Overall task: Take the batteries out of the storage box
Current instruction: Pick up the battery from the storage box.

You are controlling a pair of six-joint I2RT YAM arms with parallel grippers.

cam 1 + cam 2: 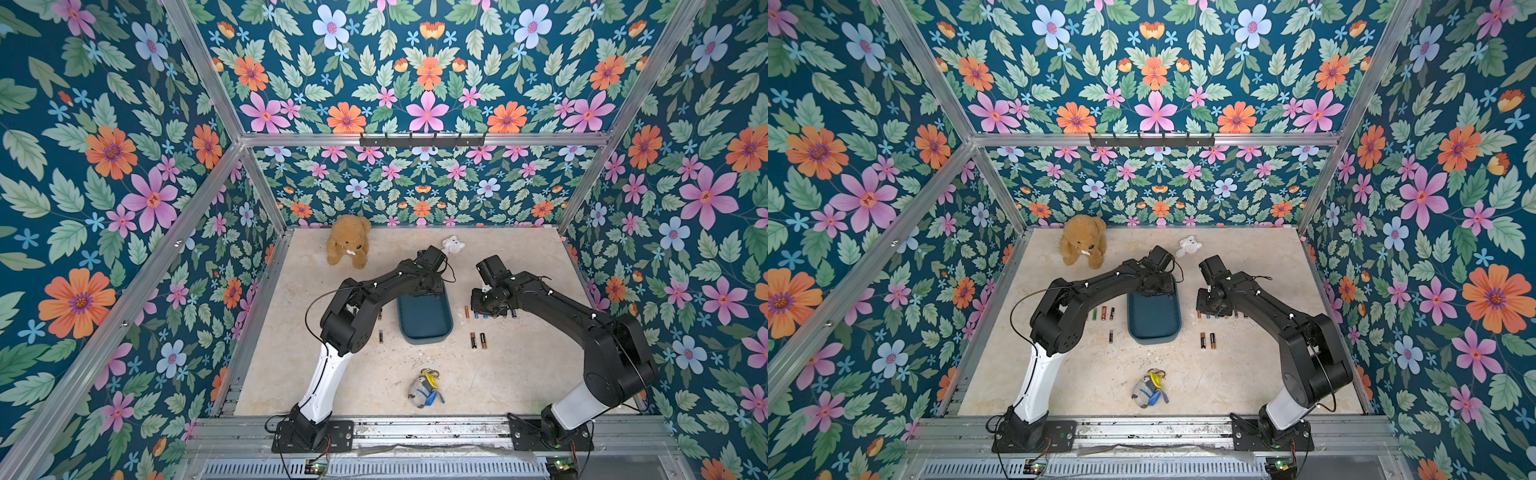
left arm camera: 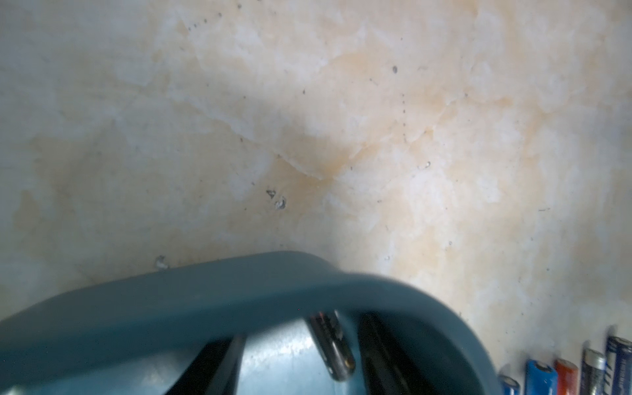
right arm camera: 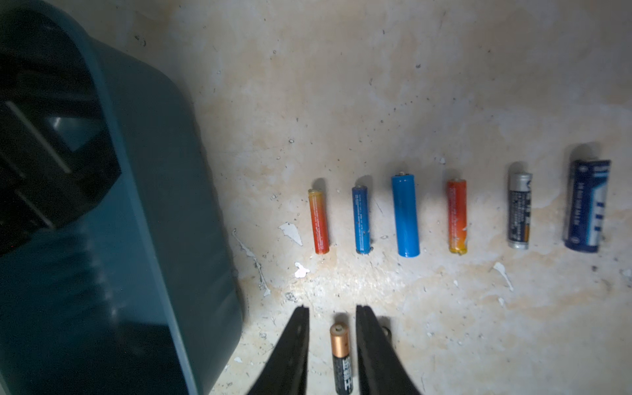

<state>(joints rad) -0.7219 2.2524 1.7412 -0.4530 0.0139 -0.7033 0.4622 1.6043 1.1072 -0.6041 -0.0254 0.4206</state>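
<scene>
Lining mottled stone-look tabletop (image 3: 376,85): slim cylindrical batteries (image 3: 405,215) beside round-cornered plastic storage box (image 3: 164,171).

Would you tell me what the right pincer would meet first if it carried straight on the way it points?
The right pincer seems tilted down, so probably the black-and-copper battery lying between its open jaws; past that, the orange battery nearest the storage box. Depth is unclear.

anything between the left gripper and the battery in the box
Nothing visible: the battery sits in the box, between the spread fingers of the left gripper. Only the box wall separates it from the table.
</scene>
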